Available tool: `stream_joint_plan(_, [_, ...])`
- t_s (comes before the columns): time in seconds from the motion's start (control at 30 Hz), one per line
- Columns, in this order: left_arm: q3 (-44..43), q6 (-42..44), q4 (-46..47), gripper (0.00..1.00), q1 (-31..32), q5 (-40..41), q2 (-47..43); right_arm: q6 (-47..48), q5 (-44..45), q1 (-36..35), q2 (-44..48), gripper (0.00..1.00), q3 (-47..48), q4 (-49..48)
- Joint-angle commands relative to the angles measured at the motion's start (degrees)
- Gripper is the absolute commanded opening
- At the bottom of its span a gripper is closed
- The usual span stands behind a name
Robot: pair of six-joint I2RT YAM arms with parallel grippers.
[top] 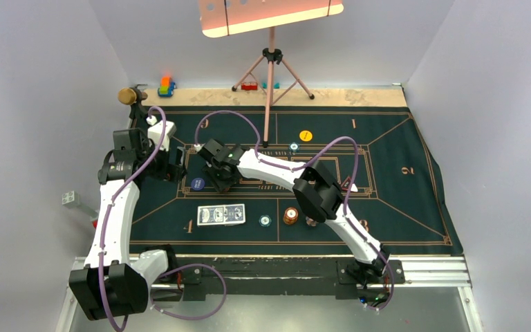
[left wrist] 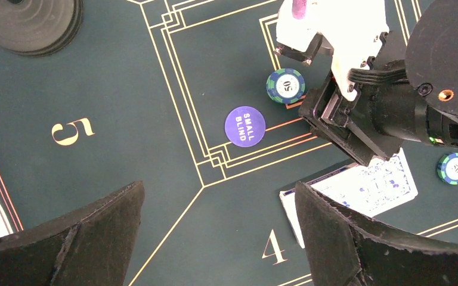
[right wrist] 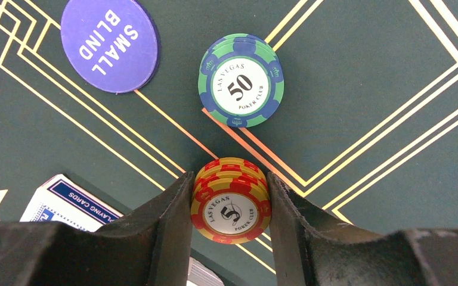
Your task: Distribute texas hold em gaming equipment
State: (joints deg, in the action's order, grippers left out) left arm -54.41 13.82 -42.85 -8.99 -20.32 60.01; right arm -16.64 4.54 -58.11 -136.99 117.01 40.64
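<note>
Over the left-centre of the green felt poker mat point(top: 401, 207), the right gripper point(right wrist: 229, 187) points down with its two black fingers drawn in against either side of a short stack of red-and-yellow "5" chips point(right wrist: 231, 211). Both pads touch the stack's edge; whether the stack rests on the felt or is lifted clear cannot be told. Just beyond it on the mat lies a small stack of green-and-blue "50" chips point(right wrist: 241, 80), apart from the held stack, and beside that, to the upper left in the right wrist view, the purple "SMALL BLIND" disc point(right wrist: 110, 44) lies flat across the gold lines. A pack of blue-backed playing cards point(top: 221, 215) lies near the mat's front edge, beside the printed 4. To its right are a teal chip point(top: 266, 221) and then an orange-brown chip stack point(top: 290, 216), close together but not touching. A yellow chip point(top: 305, 135) and a whitish chip point(top: 294, 146) sit further back, near the foot of the tripod stand point(top: 271, 69). The left gripper point(left wrist: 219, 196) hangs over the mat's left side near the printed 5, its fingers spread wide with only bare felt between them. A gold-headed microphone point(top: 130, 95) and some toy blocks point(top: 166, 86) stand off the mat at the back left.
</note>
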Motion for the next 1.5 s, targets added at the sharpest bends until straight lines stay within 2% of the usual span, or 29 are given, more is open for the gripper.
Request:
stream_joint_plan(0.0, [0.3, -1.3, 1.7, 1.00, -0.6, -0.2, -0.6, -0.6, -0.2, -0.3, -0.9, 0.38, 1.7, 0.2])
stream_joint_plan(0.23, [0.4, -1.3, 1.6, 1.00, -0.5, -0.3, -0.7, -0.5, -0.1, -0.3, -1.5, 0.56, 3.5, 1.7])
stream_joint_plan(0.53, [0.3, -1.3, 1.5, 1.00, -0.5, -0.4, -0.8, 1.0, 2.9, 0.0, 0.9, 0.59, 5.9, 3.6])
stream_joint_plan(0.73, [0.3, -1.3, 1.6, 1.00, -0.5, -0.3, -1.0, 2.6, 5.7, 2.1, 9.2, 0.61, 3.7, 5.0])
stream_joint_plan(0.87, [0.4, -1.3, 1.6, 1.00, -0.6, -0.2, -1.1, 2.6, 7.5, 3.1, 18.4, 0.69, -5.4, 5.2])
stream_joint_plan(1.0, [0.4, -1.3, 1.6, 1.00, -0.5, -0.4, -1.2, 0.3, 9.3, 3.7, 29.4, 0.79, -20.2, 3.3])
stream_joint_plan(1.2, [0.7, -0.5, 1.2, 1.00, -0.6, -1.4, -1.2, -5.2, 9.5, 4.1, 43.2, 0.88, -38.8, 2.0])
stream_joint_plan(1.47, [0.8, -0.5, 1.3, 1.00, -0.6, -1.6, -1.0, -9.0, 7.5, 4.1, 52.1, 0.93, -50.7, 1.9])
